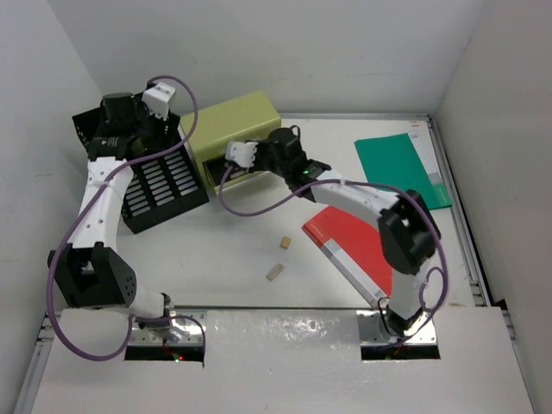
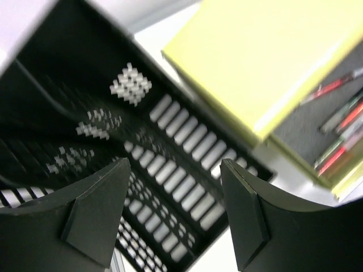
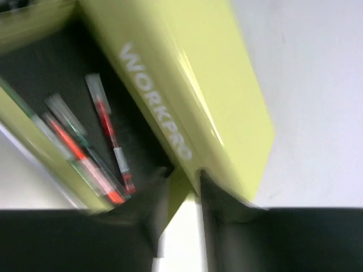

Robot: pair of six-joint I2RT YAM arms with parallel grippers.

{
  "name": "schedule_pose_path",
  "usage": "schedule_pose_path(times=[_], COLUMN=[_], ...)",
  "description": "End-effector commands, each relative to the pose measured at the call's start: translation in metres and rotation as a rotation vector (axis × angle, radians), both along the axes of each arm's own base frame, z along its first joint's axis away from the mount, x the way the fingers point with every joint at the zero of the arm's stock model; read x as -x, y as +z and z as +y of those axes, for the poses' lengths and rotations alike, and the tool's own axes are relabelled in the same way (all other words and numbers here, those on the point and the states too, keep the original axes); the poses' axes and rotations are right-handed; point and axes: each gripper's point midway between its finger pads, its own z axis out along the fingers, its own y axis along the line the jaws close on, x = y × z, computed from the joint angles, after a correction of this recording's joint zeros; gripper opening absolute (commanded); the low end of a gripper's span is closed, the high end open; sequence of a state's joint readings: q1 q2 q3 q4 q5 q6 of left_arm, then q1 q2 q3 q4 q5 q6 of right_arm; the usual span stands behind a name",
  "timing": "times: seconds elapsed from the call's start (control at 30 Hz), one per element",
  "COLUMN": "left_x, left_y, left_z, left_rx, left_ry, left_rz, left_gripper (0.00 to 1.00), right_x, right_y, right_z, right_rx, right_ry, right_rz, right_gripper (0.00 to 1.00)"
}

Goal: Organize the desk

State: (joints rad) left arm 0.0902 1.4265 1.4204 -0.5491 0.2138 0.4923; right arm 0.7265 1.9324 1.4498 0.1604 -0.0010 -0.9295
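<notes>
The white surface [image 1: 233,285] is smooth and flat, railed in thin metal and walled in white. It carries everything here, and loose things lie scattered across it, so the tidying looks only partly done.

The right pincer [image 3: 180,198] is at the front of a yellow-green box [image 1: 228,125]. Its fingers stand narrow with a strip of the open drawer [image 3: 142,141] between them. It is still closing above the drawer's end, probably to slide it, though blur softens the view. The box is glossy and hard-edged, and the drawer has a dark matte lining with several slim red and green pens [image 3: 108,136] lying loose in it.

The left pincer [image 2: 176,173] hangs wide apart and holds nothing. It is over a black slotted tray [image 1: 159,185] just beside the box — perhaps ready to steady or shift it.

Near the right arm lie a flat red folder [image 1: 354,241] and, further back, a green folder [image 1: 401,168]. Two small tan blocks [image 1: 285,244] sit apart mid-surface — likely the next things to stow.
</notes>
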Motion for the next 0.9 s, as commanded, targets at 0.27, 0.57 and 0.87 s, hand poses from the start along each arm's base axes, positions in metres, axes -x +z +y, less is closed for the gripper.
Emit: schedule_pose_path(times=[0.27, 0.57, 0.87], left_x=[-0.074, -0.11, -0.112], left_y=[0.038, 0.009, -0.009], left_z=[-0.041, -0.045, -0.048], left_rx=[0.033, 0.042, 0.034], left_ry=[-0.025, 0.025, 0.025], left_rz=[-0.135, -0.087, -0.055], left_gripper=[0.63, 0.63, 0.62], right_x=[0.077, 0.07, 0.036], right_y=[-0.025, -0.052, -0.072], right_z=[-0.019, -0.008, -0.001], right_rx=[-0.733, -0.683, -0.507], right_ry=[-0.294, -0.371, -0.409], right_rz=[0.742, 0.858, 0.898], right_gripper=[0.0, 0.0, 0.0])
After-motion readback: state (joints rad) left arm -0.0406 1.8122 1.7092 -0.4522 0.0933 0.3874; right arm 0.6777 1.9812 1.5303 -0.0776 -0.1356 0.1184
